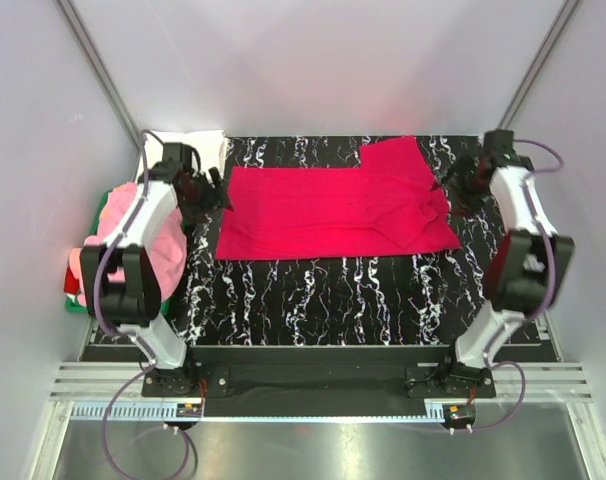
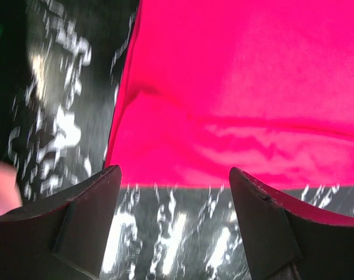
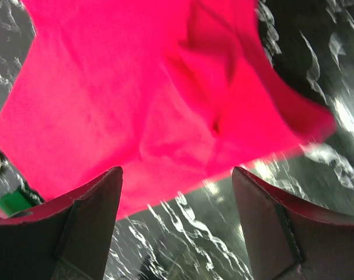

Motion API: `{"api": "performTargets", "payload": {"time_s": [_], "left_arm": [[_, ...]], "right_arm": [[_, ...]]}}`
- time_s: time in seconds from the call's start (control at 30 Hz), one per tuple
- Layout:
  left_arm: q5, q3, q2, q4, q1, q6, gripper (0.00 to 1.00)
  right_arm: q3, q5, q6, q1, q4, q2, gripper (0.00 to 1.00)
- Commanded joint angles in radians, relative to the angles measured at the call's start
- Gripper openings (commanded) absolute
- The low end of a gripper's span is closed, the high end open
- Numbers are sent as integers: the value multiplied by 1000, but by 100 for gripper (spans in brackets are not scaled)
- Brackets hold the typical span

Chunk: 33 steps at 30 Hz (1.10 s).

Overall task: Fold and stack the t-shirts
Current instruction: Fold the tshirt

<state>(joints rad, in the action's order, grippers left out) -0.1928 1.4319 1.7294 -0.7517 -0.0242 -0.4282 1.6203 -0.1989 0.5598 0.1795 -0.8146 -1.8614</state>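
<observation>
**Black marbled tabletop (image 1: 333, 290) carries a red shirt between two open claws**

White walls close in the black, white-veined table on three sides. A bright crimson-red soft cloth t-shirt (image 1: 333, 210) lies spread flat across the far half of the surface, its long side running left to right. One square flap reaches toward the far edge near the right end, and the cloth there is rumpled into folds.

The left gripper (image 1: 215, 195) sits just beside the shirt's left edge with its fingers spread and nothing between them. In its wrist view the left gripper (image 2: 174, 175) shows bare marbled surface in the gap, with the red hem (image 2: 235, 116) just ahead of the fingertips.

The right gripper (image 1: 445, 185) stands at the shirt's right end, likewise spread wide and holding nothing. From its wrist camera the right gripper (image 3: 177, 175) faces the creased red cloth (image 3: 136, 105), whose edge lies just beyond the fingertips.

A heap of light pink cloth shirts (image 1: 108, 215) rests off the table's left side on a green tray (image 1: 73, 300), partly behind the left arm.
</observation>
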Motion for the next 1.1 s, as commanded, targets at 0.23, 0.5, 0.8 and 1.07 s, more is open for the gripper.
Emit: {"api": "performTargets", "payload": {"time_s": [0.23, 0.5, 0.8, 1.07], "left_arm": [[15, -413, -229, 178, 6, -86, 85], [41, -429, -148, 270, 6, -116, 91], [66, -439, -41, 296, 4, -170, 84], [46, -409, 33, 327, 0, -153, 1]], "right_arm": [[-605, -105, 58, 124, 274, 289, 78], [-594, -91, 55, 133, 327, 188, 74], [-593, -65, 38, 181, 374, 91, 58], [-593, -82, 20, 181, 362, 87, 0]]}}
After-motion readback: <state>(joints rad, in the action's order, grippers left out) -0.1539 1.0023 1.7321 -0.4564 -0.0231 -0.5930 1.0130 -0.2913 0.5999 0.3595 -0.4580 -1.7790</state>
